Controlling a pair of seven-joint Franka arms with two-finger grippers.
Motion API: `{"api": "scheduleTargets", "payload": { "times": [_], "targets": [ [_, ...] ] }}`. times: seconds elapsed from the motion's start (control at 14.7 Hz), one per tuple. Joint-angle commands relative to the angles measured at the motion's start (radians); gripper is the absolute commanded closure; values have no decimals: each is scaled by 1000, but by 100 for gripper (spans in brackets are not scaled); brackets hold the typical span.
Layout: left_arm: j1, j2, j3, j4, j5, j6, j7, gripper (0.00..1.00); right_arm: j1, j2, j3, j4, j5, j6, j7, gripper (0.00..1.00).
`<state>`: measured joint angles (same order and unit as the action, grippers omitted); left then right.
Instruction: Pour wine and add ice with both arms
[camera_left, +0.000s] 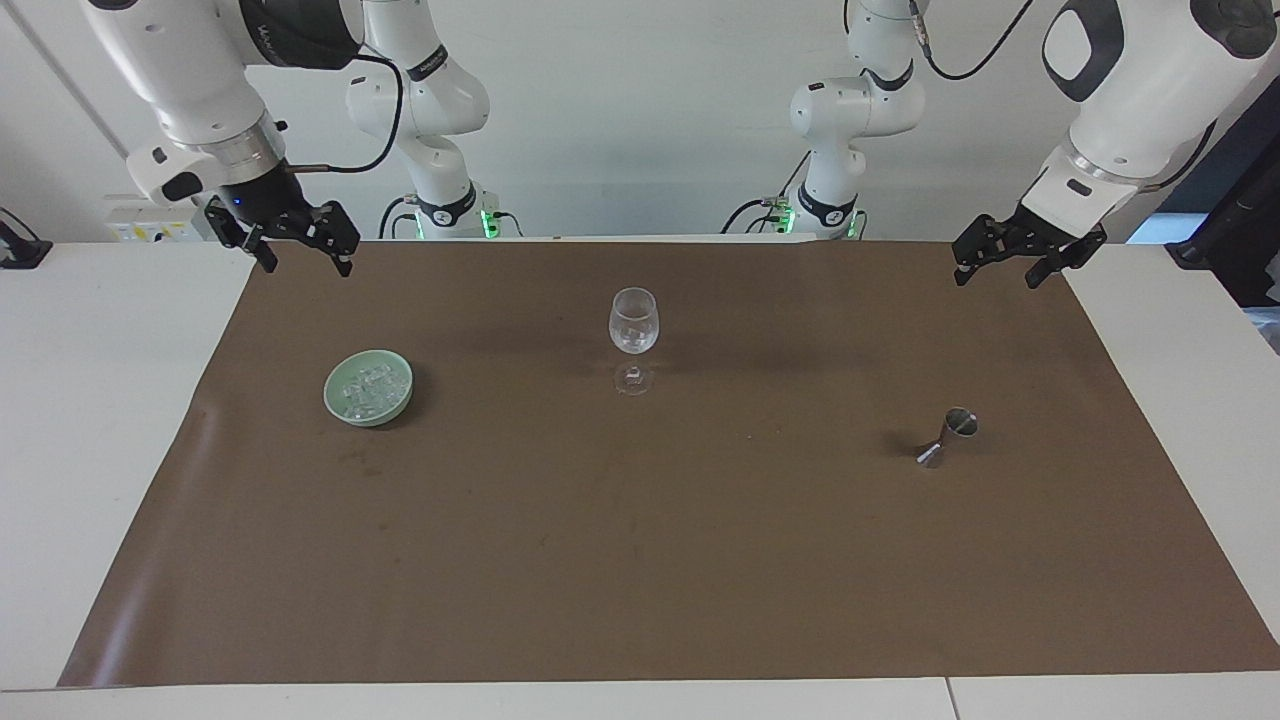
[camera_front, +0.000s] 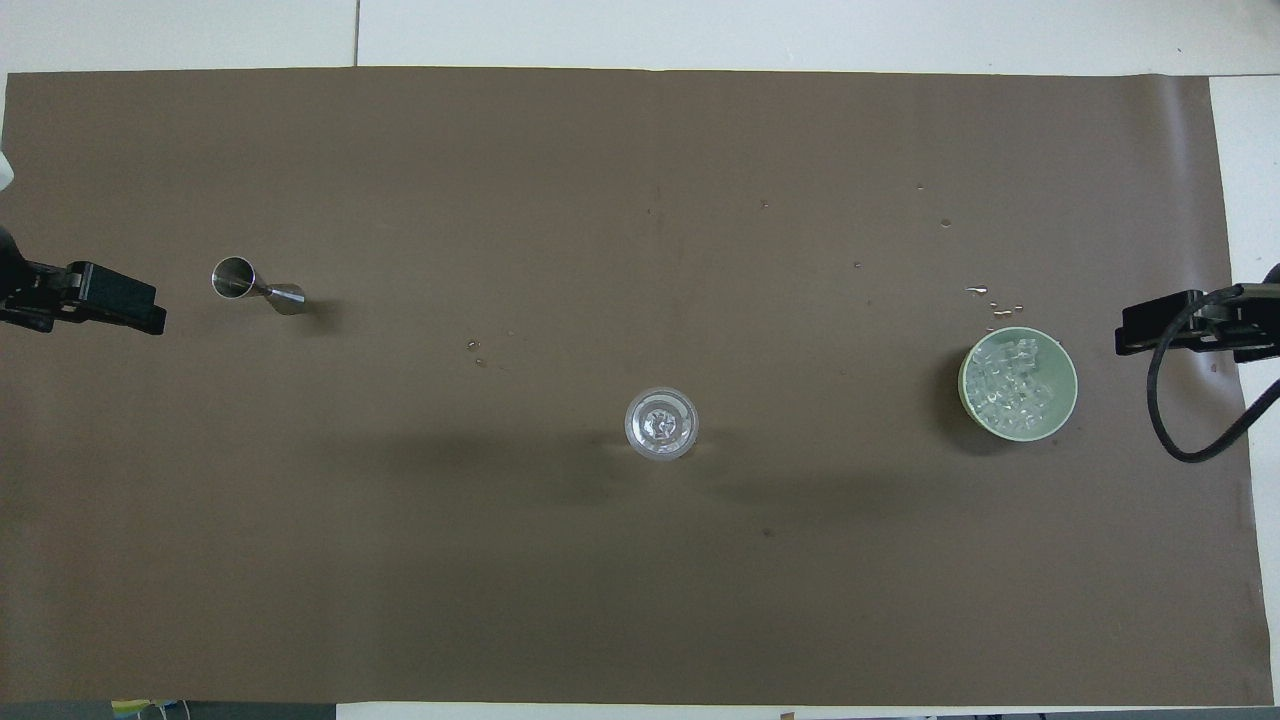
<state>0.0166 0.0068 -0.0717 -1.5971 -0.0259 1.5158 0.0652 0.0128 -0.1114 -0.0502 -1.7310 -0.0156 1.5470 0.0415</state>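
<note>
A clear stemmed glass (camera_left: 634, 325) stands upright mid-mat, with small clear pieces inside; it also shows in the overhead view (camera_front: 661, 423). A pale green bowl (camera_left: 327, 390) toward the right arm's end holds several clear ice cubes (camera_left: 368, 385); the overhead view shows the bowl (camera_front: 964, 385) and the ice (camera_front: 1010, 380). A small steel jigger (camera_left: 948, 436) stands toward the left arm's end, also in the overhead view (camera_front: 255, 287). My right gripper (camera_left: 305, 262) hangs open and empty over the mat's edge beside the bowl. My left gripper (camera_left: 997, 278) hangs open and empty over the mat's edge by the jigger.
A brown mat (camera_left: 640, 560) covers most of the white table. A few drops (camera_front: 990, 295) lie on the mat just farther from the robots than the bowl. The right gripper's black cable (camera_front: 1190, 440) loops beside the bowl.
</note>
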Motion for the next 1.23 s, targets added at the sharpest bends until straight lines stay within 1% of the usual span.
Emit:
{"api": "scheduleTargets", "payload": {
  "times": [0.0,0.14,0.34,0.68,0.89,1.16],
  "targets": [
    [-7,-33,6,-34,15,-2,11,0,-27,47,-14,92,14,-82,-63,0],
    [-3,-33,6,-34,15,-9,8,0,-28,55,-14,151,5,-145,-80,0],
    [5,-33,9,-34,15,-6,7,0,-27,70,-19,192,-4,-147,-78,0],
    [3,-33,7,-34,15,-5,7,0,-25,58,-27,179,13,-134,-37,0],
    [5,-33,7,-34,15,-6,7,0,-27,56,-22,182,-3,-101,-37,0],
    [5,-33,7,-34,15,-6,7,0,-27,56,-20,180,2,-100,-32,0]
  ]
}}
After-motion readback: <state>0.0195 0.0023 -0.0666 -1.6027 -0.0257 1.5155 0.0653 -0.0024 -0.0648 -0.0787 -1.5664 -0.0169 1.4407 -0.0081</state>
